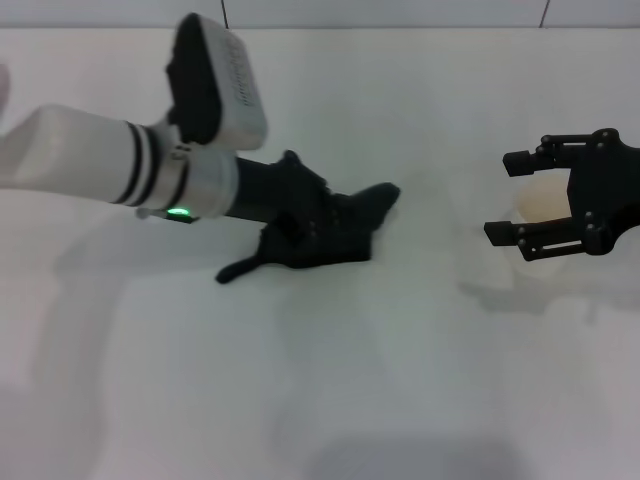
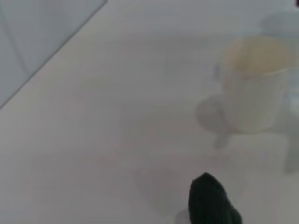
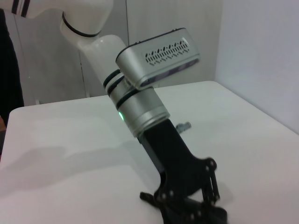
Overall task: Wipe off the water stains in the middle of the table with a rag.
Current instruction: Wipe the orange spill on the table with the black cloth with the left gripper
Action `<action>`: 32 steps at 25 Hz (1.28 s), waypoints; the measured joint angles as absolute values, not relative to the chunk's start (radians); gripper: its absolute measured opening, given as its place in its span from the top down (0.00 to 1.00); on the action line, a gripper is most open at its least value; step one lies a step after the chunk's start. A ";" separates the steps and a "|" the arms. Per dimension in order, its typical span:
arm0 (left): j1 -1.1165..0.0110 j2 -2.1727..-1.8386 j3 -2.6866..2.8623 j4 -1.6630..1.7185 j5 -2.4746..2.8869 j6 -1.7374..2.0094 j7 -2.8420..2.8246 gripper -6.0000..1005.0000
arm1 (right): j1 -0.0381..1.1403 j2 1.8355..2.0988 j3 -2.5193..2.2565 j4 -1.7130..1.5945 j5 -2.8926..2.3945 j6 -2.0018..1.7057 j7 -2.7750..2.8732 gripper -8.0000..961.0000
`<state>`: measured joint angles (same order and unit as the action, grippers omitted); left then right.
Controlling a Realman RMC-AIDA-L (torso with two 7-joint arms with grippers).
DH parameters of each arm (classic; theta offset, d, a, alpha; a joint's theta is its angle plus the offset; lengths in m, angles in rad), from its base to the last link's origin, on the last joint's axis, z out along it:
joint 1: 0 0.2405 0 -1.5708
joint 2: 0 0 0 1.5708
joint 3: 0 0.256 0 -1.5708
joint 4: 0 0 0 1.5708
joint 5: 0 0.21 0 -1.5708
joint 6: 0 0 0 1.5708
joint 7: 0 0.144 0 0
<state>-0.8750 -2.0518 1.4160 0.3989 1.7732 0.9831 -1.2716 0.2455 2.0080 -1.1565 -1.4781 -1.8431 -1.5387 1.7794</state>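
**Big white bench, one thing sitting on it, one held**

So it's a large plain white smooth bench [image 1: 330, 390]. Held in the left gripper near the middle is a dark green-black soft rag [image 1: 335, 235] with a thin tail. Well apart, toward the right side, stands a white paper cup [image 2: 254, 81], upright.

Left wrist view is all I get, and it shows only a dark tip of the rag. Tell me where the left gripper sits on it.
Observer: In the head view the left gripper is closed on the rag, which is bunched in its fingers.
Operator: Now report the right gripper.
Observer: The right gripper is open, with its fingers higher than the cup. It does not touch the cup.
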 joint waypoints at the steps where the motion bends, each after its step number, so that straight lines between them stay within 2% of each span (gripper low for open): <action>1: -0.879 -2.058 1.417 0.399 1.778 0.980 -1.268 0.89 | 0.245 2.008 -1.157 -1.478 -1.843 -1.539 1.779 0.18; 7: -0.906 -2.085 1.426 0.398 1.808 0.976 -1.255 0.89 | 0.244 2.008 -1.161 -1.479 -1.842 -1.538 1.779 0.18; 17: -0.904 -2.088 1.592 0.412 1.702 1.043 -1.275 0.88 | 0.241 2.008 -1.161 -1.479 -1.841 -1.539 1.779 0.18; 32: -0.652 -2.074 1.593 0.729 1.834 1.096 -1.478 0.87 | 0.241 2.008 -1.142 -1.468 -1.841 -1.535 1.780 0.18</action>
